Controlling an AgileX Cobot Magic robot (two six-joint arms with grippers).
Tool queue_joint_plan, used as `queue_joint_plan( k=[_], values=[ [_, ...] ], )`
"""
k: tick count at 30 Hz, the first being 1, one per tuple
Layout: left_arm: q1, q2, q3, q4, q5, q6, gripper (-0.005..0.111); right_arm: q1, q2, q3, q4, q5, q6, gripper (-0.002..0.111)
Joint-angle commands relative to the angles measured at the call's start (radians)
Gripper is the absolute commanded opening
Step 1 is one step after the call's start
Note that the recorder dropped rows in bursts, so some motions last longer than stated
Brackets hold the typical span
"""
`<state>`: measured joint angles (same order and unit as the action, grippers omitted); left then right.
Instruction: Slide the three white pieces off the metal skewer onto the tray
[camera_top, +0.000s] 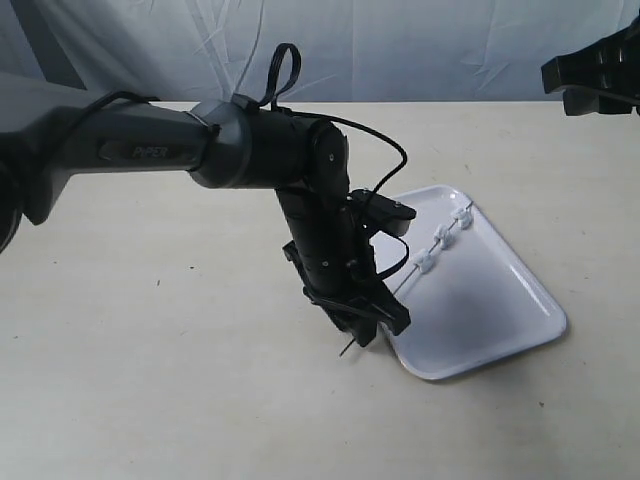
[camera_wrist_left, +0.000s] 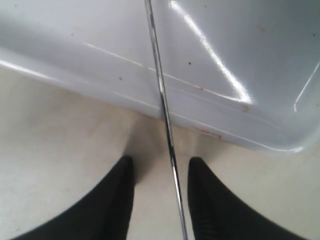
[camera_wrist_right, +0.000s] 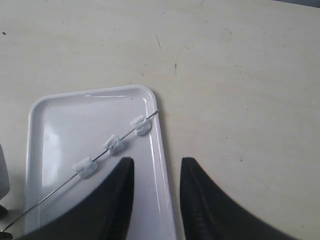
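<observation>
The metal skewer (camera_wrist_left: 167, 135) lies slantwise on the tray (camera_top: 500, 310), at the right of the tabletop (camera_top: 150, 350). Its far tip rests near the tray's far rim, and its bare near end sticks out past the near-left rim. The three white pieces (camera_wrist_right: 113, 143) are threaded on the far half and spaced apart over the tray floor, so whatever slides off should land inside. The bare, overhanging end looks like the natural handle.

The left fingers (camera_wrist_left: 117, 200) are low at that end, spread with the wire running between them. A gap shows on each side, so nothing is pinched. The right fingers (camera_wrist_right: 117, 200) are also spread and empty. They hang high at the far right, above the tray's edge, clear of the left arm and probably waiting to hold the pieces back.
</observation>
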<state>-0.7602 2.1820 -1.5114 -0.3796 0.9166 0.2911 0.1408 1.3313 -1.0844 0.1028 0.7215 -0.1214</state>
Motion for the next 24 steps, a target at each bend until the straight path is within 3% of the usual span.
queue_joint_plan(
  k=[1,11,19,24],
  values=[
    [-0.010,0.021,-0.004,0.017,0.002,-0.003,0.028,0.000,0.002,-0.008,-0.001,-0.003,-0.004,0.031],
    [-0.031,0.082,-0.004,0.044,0.002,-0.003,0.026,0.000,0.002,-0.008,-0.001,-0.008,-0.004,0.031],
    [-0.031,0.086,-0.004,0.058,-0.002,-0.027,0.001,0.000,0.002,-0.008,-0.001,-0.007,-0.004,0.031],
    [-0.031,0.086,-0.004,0.047,-0.004,-0.018,0.000,0.000,0.002,-0.008,0.001,-0.003,-0.004,0.031]
  ],
)
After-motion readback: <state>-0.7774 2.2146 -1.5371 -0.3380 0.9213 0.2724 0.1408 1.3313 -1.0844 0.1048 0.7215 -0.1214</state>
